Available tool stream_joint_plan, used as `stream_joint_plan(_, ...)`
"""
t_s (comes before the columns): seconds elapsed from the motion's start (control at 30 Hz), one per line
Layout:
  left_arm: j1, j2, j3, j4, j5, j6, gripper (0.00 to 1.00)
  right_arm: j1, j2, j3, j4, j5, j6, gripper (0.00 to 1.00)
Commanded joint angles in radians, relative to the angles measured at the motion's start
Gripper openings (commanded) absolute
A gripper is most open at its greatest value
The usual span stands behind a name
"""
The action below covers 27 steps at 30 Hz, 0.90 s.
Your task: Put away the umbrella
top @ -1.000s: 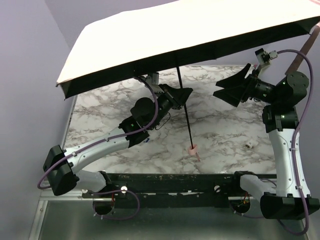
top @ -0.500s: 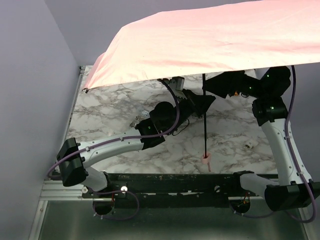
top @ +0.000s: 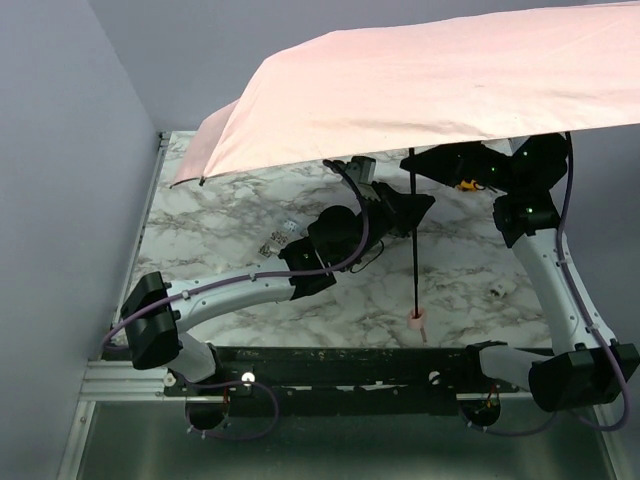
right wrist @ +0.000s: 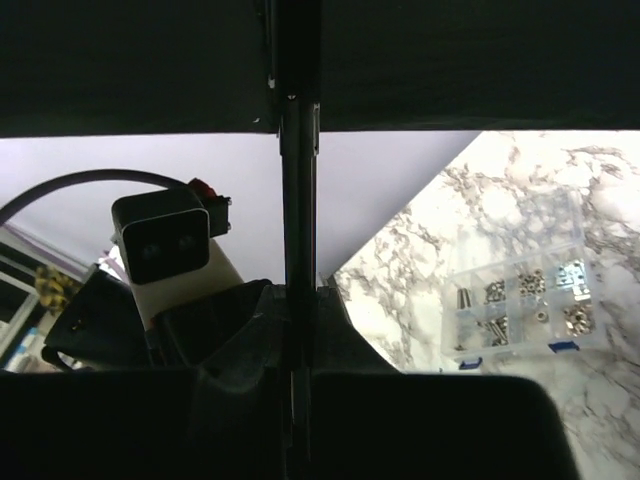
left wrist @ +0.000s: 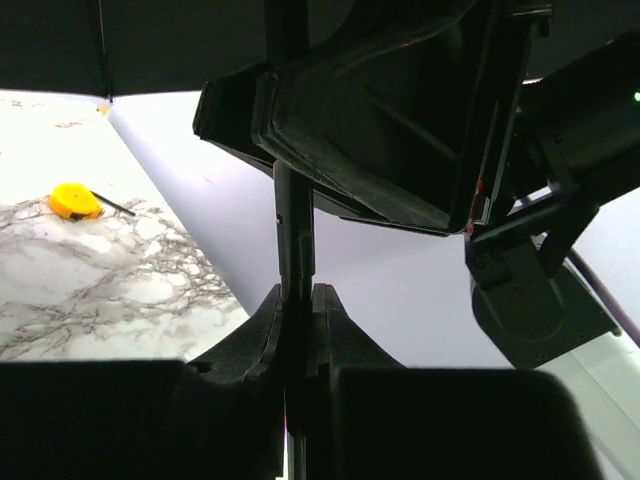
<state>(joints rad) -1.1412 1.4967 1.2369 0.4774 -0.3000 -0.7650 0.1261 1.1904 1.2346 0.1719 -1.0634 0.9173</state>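
The umbrella stands open, its pale pink canopy (top: 430, 90) spread over the far half of the table. Its dark shaft (top: 413, 260) runs straight down to the small pink handle (top: 417, 322) near the table's front edge. My left gripper (top: 410, 212) is shut on the shaft, with the shaft (left wrist: 295, 230) pinched between its fingertips (left wrist: 297, 300). Just above it, under the canopy, my right gripper (top: 425, 160) is also shut on the shaft, and its jaws (right wrist: 300, 295) clamp the dark rod (right wrist: 298, 200). The canopy's dark underside fills the top of both wrist views.
A clear box of small metal parts (right wrist: 520, 300) lies on the marble table (top: 230, 215), and in the top view it shows as a packet (top: 280, 238). A small yellow object (left wrist: 75, 200) sits behind the shaft. A small white piece (top: 498, 290) lies at the right.
The right gripper swung in under the canopy and shut on the shaft above the left gripper. The umbrella shifted right.
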Motion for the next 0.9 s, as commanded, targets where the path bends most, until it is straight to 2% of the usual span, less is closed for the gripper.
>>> stream_joint_plan(0.0,-0.013,-0.018,-0.004,0.145,0.106,0.057,0.03,0.012,-0.018,-0.034,0.236,-0.074,0.194,0.01)
stream_joint_plan(0.13,-0.013,-0.112,-0.192,0.345,0.202,0.102,0.56,0.011,-0.036,-0.014,0.282,-0.109,0.241,0.01)
stream_joint_plan(0.23,-0.009,-0.194,-0.338,0.485,0.209,0.135,0.77,0.011,-0.075,-0.039,0.314,-0.137,0.237,0.01)
stream_joint_plan(0.33,0.024,-0.254,-0.413,0.543,0.233,0.131,0.81,0.012,-0.117,-0.079,0.316,-0.175,0.206,0.01)
stream_joint_plan(0.5,0.084,-0.298,-0.433,0.597,0.292,0.090,0.82,0.012,-0.169,-0.135,0.269,-0.249,0.109,0.01)
stream_joint_plan(0.73,0.109,-0.239,-0.340,0.653,0.358,0.041,0.82,0.012,-0.206,-0.191,0.268,-0.304,0.066,0.01)
stream_joint_plan(0.87,0.109,-0.172,-0.274,0.667,0.371,-0.004,0.78,0.012,-0.213,-0.196,0.271,-0.316,0.063,0.01)
